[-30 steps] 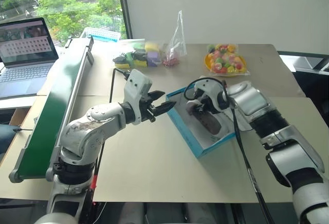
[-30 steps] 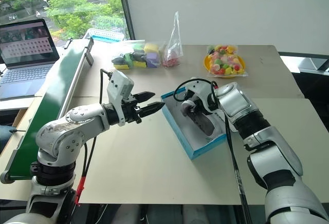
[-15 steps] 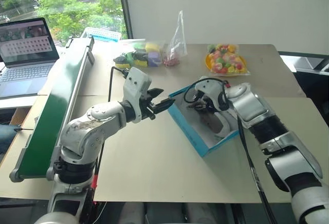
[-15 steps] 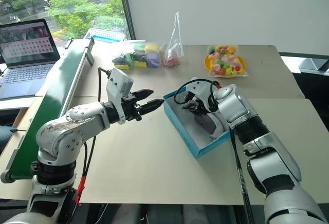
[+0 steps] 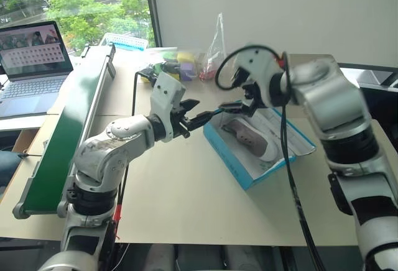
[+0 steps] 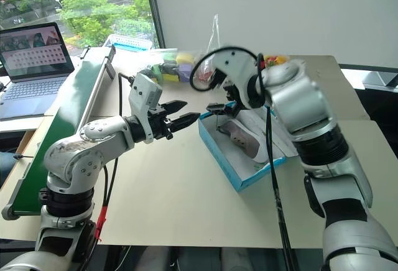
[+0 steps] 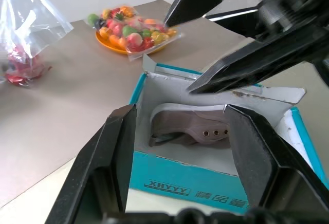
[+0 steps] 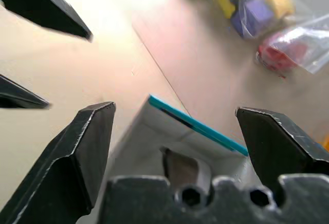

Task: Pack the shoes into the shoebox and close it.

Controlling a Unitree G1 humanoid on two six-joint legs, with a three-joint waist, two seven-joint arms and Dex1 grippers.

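Shoebox [image 5: 261,153] sits open on the tabletop [image 5: 186,202], centre-right, lid flap folded back on its far-right side. 1 shoe [image 5: 249,139] lies inside on its side, grey-brown upper, pale sole toward the right wall. Cannot tell whether a 2nd shoe is in there.

Right hand [image 5: 239,106] hangs above the box's far-left corner, fingers spread wide, holding nothing. Left hand [image 5: 200,120] is level, just left of that same corner, fingers partly apart and empty; its wrist view looks straight at the box's long teal wall and the shoe behind it.

Handling, as judgement:
- Shoe looks light, soft in the upper, firmer at the sole. Best hold is probably across the heel or collar, where the material keeps its shape.
- Box is thin cardboard: light, likely to slide on the smooth tabletop and to dent if pinched hard. Brace 1 wall while the other hand works.
- Lid flap bends at its hinge. Take it near the free edge's middle and fold it over evenly.
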